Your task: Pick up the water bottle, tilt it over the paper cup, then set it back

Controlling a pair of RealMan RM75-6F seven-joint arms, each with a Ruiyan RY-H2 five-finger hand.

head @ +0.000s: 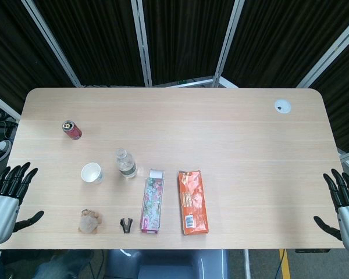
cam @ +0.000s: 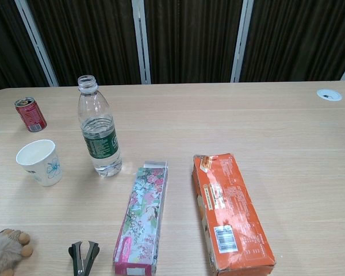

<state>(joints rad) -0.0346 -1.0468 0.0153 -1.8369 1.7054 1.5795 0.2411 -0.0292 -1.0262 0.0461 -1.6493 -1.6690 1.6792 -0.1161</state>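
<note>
A clear, uncapped water bottle (head: 126, 163) (cam: 99, 127) with a green label stands upright left of the table's middle. The white paper cup (head: 91, 173) (cam: 40, 162) stands upright just to its left, a small gap between them. My left hand (head: 9, 195) hovers at the table's front left corner, fingers spread, holding nothing. My right hand (head: 342, 200) sits at the front right edge, fingers spread and empty. Both hands are far from the bottle and appear only in the head view.
A red soda can (head: 71, 129) (cam: 30, 114) stands behind the cup. Near the front edge lie a floral box (head: 152, 201) (cam: 142, 217), an orange box, a black staple remover (head: 126, 224) (cam: 83, 256) and a furry toy (head: 89, 221) (cam: 4, 250). A white grommet (head: 282, 106) sits far right.
</note>
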